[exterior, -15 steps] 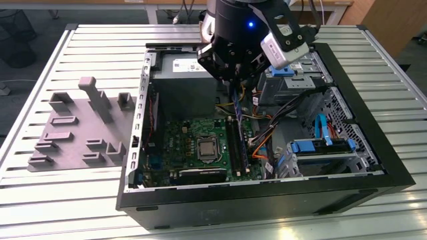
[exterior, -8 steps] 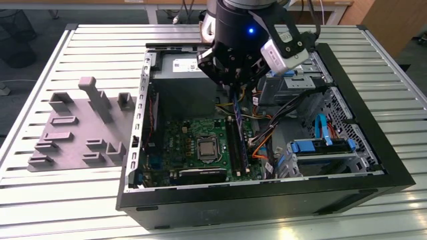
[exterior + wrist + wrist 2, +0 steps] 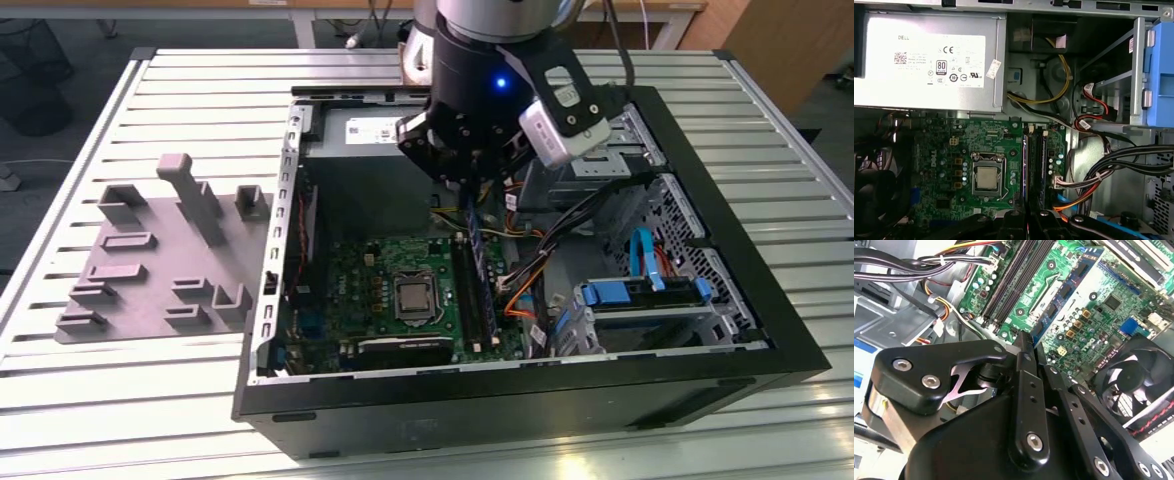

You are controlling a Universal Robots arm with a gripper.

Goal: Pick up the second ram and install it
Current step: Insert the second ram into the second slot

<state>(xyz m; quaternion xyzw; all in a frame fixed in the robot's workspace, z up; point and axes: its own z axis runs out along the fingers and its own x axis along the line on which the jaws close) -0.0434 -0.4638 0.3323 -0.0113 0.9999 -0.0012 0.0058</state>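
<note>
One open computer case lies on its side on the slatted bench, with the arm's end effector lowered inside it over the 12 o'clock end of the memory slots. The end effector is nearly closed, with a stick in its grip. A bluish memory stick is held in its fingers, on edge above the slot bank, running roughly from 12 to 6 o'clock just at 3 o'clock of the CPU socket. In the first wrist view it appears as a thin violet-blue strip beside the dark slots. This is the second ram, not one seated beforehand, so the installation is judged in progress, not finished. Contents of the case, in the exterior view:

- the green motherboard on its floor;
- the grey power supply at 12 o'clock;
- a bundle of coloured cables at 3 o'clock of the slots;
- a blue-railed drive cage at 4 o'clock.

A black cooling fan sits at the board's edge in the second wrist view. A grey parts fixture rests on the bench at 9 o'clock of the case.
</note>
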